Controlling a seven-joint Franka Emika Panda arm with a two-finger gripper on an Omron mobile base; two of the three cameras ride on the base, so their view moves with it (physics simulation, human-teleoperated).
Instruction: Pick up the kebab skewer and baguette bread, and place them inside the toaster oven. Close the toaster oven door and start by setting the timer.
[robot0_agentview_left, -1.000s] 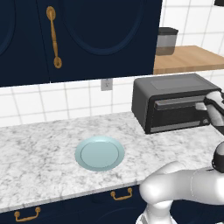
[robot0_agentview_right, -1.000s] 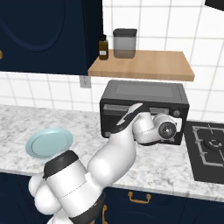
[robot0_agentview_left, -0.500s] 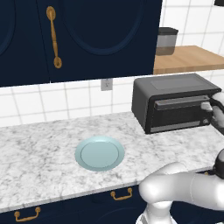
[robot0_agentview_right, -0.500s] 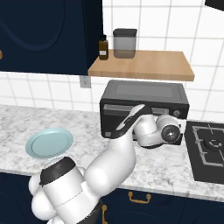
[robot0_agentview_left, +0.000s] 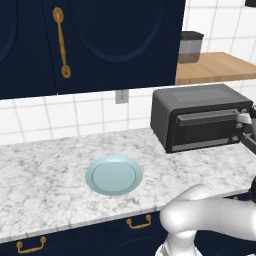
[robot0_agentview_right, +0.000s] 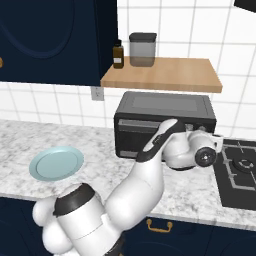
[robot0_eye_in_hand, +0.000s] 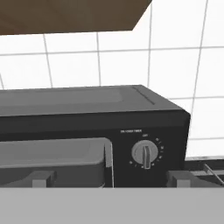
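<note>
The dark grey toaster oven (robot0_agentview_left: 200, 117) stands on the marble counter against the tiled wall, also seen from the other side as the toaster oven (robot0_agentview_right: 165, 120). Its door (robot0_agentview_left: 205, 131) stands shut, with the bar handle (robot0_eye_in_hand: 52, 155) along its top. My gripper (robot0_eye_in_hand: 109, 179) is open in front of the oven's right end, holding nothing. The timer knob (robot0_eye_in_hand: 146, 154) sits just above and between my fingertips (robot0_eye_in_hand: 178, 178). From the left base view my gripper (robot0_agentview_left: 245, 126) is at the oven's right front corner. The kebab skewer and baguette bread are hidden.
A pale blue plate (robot0_agentview_left: 114, 175) lies bare on the counter left of the oven. A wooden shelf (robot0_agentview_right: 162, 74) above the oven carries a grey canister (robot0_agentview_right: 142, 49) and a brown bottle (robot0_agentview_right: 118, 54). A stove burner (robot0_agentview_right: 240, 165) lies to the right.
The jaws have spread a little wider. The hand has drifted slightly to the right along the oven front, near the knob side.
</note>
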